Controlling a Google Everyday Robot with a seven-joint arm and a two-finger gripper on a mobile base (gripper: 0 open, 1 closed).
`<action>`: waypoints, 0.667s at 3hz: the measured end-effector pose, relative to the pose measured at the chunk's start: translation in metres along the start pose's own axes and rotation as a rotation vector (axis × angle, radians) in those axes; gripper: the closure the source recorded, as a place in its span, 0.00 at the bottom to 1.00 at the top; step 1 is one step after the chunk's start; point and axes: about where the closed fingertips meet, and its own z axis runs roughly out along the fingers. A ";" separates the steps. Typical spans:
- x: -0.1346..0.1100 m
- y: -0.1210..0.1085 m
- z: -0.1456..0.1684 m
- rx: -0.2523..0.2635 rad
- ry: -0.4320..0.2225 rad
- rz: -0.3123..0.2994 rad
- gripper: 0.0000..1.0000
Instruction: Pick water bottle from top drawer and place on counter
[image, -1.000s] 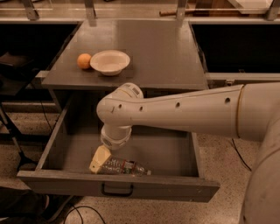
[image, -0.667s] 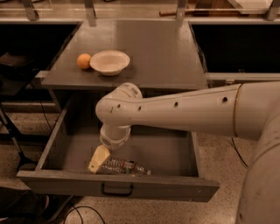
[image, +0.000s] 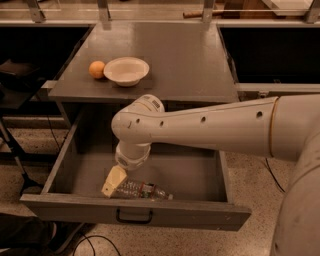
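Speckled pale flooring surrounds a grey metal cabinet. Its flat, matte grey desk (image: 190, 60) carries a shallow cream bowl (image: 126, 71) and, just beside it, a small round orange fruit (image: 97, 69). Below, the wide grey metal top drawer (image: 200, 212) stands pulled out, with a black bar handle (image: 134, 217) at the centre of its front panel.

Inside, the small clear crinkled plastic water bottle (image: 145, 190) lies on its side on the drawer floor, close to the front wall. Its long axis runs along that wall, across the picture. The robot's thick white arm (image: 210, 130) reaches in from the picture's right and bends down into the drawer. Its cream-coloured end effector (image: 114, 181) sits low at the bottle's left-hand end, touching it or just beside it. Whether it is open, closed or gripping anything cannot be told.

The bottle thus stretches away to the picture's right of the end effector, not beneath it. I judge the grasp is not yet secured. Closing across the bottle's narrow width probably calls for a shift along its length first.
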 end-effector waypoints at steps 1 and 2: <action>0.001 -0.004 0.001 0.000 -0.013 0.003 0.00; 0.004 -0.013 0.001 -0.001 -0.026 0.007 0.00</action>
